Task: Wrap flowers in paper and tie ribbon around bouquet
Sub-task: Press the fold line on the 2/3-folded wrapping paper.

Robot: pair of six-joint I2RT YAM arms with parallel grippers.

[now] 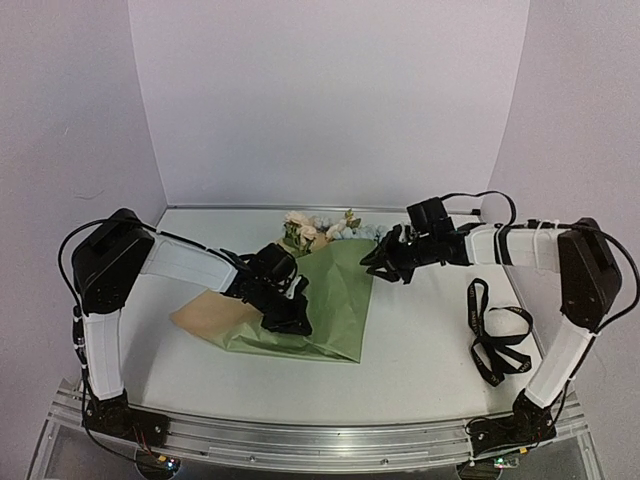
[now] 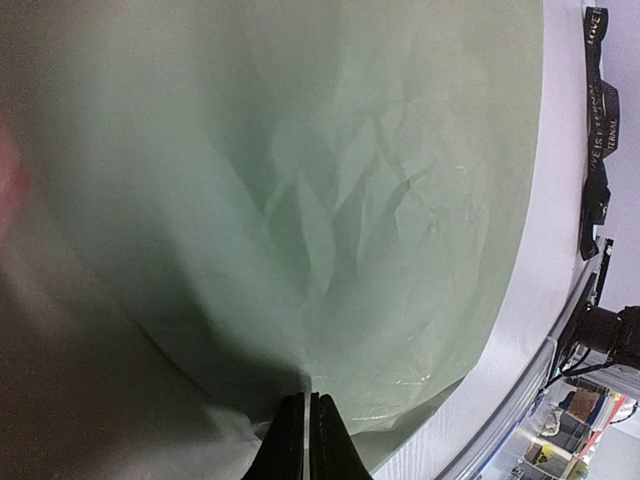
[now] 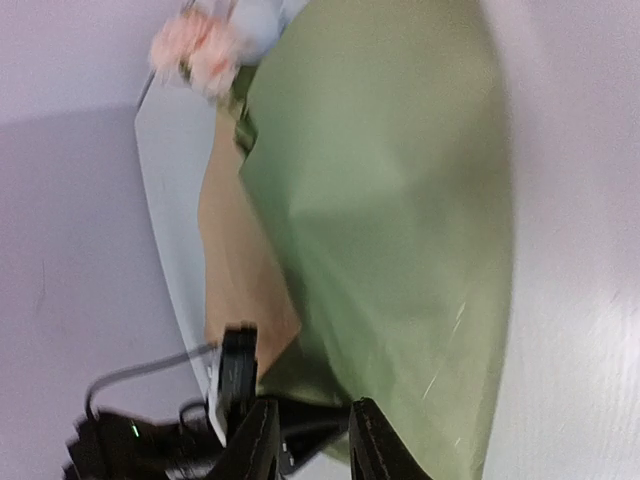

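Note:
The olive-green paper (image 1: 335, 300) lies folded over in the middle of the table, with its tan side (image 1: 205, 315) showing at the left. The flowers (image 1: 315, 230), cream and pale blue blooms, stick out at its far edge. My left gripper (image 1: 290, 318) rests on the paper's near left part, its jaws shut on a thin fold of the paper (image 2: 350, 200) at the fingertips (image 2: 309, 400). My right gripper (image 1: 378, 262) hovers at the paper's far right edge. Its jaws (image 3: 312, 405) stand apart with nothing between them. The black ribbon (image 1: 495, 335) lies loose on the table at the right.
White walls close in the back and both sides. The metal rail (image 1: 320, 440) runs along the near edge. In the left wrist view the ribbon (image 2: 597, 130) lies beyond the paper's edge. The right wrist view shows peach blooms (image 3: 205, 50) at the top.

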